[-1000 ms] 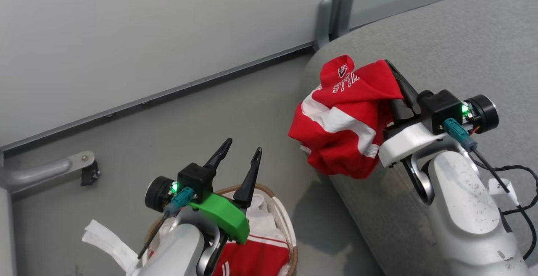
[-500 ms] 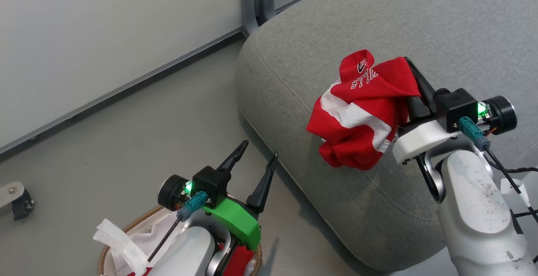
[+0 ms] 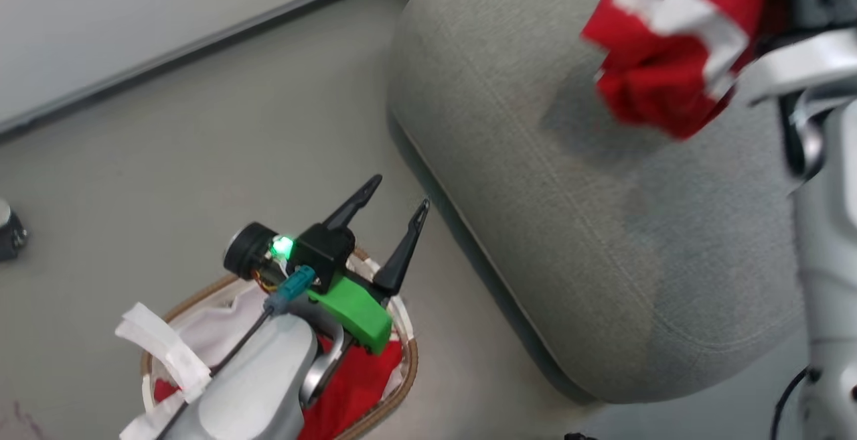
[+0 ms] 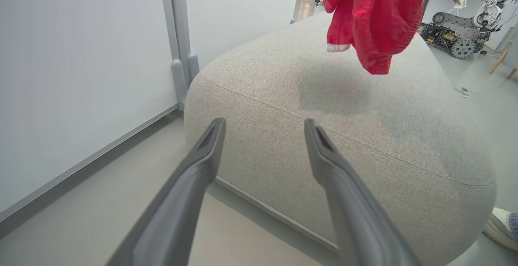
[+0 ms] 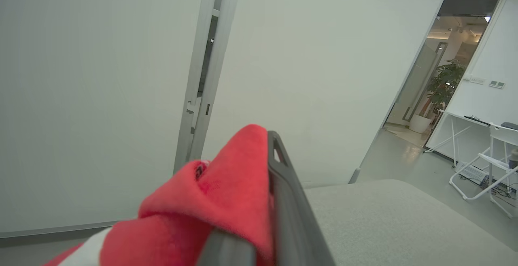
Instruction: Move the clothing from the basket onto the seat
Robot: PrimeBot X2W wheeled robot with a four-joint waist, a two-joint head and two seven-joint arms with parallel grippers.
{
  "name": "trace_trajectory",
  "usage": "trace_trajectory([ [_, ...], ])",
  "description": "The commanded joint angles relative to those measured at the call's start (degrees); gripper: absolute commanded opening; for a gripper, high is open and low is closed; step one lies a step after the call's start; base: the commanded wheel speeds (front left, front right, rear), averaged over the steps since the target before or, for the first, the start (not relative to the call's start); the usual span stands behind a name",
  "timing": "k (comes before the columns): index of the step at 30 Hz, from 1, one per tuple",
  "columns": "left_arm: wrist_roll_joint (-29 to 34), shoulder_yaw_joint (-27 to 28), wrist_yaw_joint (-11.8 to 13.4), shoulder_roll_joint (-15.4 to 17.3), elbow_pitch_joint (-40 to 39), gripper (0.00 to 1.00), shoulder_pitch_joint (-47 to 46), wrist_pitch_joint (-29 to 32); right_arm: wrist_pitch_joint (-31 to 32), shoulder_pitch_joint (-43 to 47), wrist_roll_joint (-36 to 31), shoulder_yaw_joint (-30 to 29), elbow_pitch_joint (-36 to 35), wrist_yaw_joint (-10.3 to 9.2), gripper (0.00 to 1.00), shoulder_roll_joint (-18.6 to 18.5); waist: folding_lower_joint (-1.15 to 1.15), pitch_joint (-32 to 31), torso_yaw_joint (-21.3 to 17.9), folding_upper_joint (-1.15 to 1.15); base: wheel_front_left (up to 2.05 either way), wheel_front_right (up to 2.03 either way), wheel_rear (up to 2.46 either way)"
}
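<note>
Hanging just over the basket [image 3: 410, 359], the left gripper [image 3: 402, 190] holds its fingers spread wide with nothing between them. Right beneath its wrist, red clothing [image 3: 355, 386] lies in the basket on the white liner [image 3: 214, 313]. Ahead of its fingertips, past a strip of floor [image 3: 201, 159], rises the rounded corner of the seat [image 3: 569, 239]. In the left wrist view this gripper [image 4: 264, 122] points straight at that corner.

Farther on, above the seat and clear of it, a red garment [image 3: 669, 45] with white stripes dangles in a bunch and casts a shadow on the cushion under it. The right gripper [image 5: 263, 148] is clamped on this garment [image 5: 226, 201]; in the right wrist view the red cloth wraps over one finger and lies against the other.

Beyond the right gripper's tips stand a pale wall [image 5: 101, 96] and, off to one side, a doorway with a potted plant [image 5: 443, 84]. In the left wrist view, far past the seat, a wheeled machine [image 4: 457, 39] sits on the floor. A shoe [image 4: 499, 227] shows at the seat's lower edge, off to the side of the left gripper.
</note>
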Motion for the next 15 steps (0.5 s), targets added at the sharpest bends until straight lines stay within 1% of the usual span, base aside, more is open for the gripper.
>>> trace_trajectory([
  [1, 0.6, 0.0, -0.2, 1.1, -0.6, 1.00, -2.0, -0.1, -0.1, -3.0, -0.1, -0.7, 0.4, -0.08, 0.00, -2.0, -0.01, 8.2, 6.5, -0.01, 0.00, 0.00, 0.00],
  [8, 2.3, -1.0, -0.2, 3.3, -3.1, 1.00, -7.4, 0.3, -0.1, -14.4, 0.5, -5.1, 4.4, -0.08, 0.00, -10.4, -0.01, 18.0, 11.6, -0.01, 0.00, 0.00, 0.00],
  [12, 2.8, -0.8, 0.2, 4.2, -4.9, 1.00, -9.2, 0.7, -0.1, -17.8, -0.7, -6.8, 6.8, -0.08, 0.00, -13.4, -0.01, 22.4, 13.5, -0.01, 0.00, 0.00, 0.00],
  [15, 3.2, -0.5, 0.7, 4.8, -6.0, 1.00, -10.1, 0.8, -0.1, -18.4, -2.1, -7.3, 8.1, -0.08, 0.00, -14.4, -0.01, 24.8, 14.2, -0.01, 0.00, 0.00, 0.00],
])
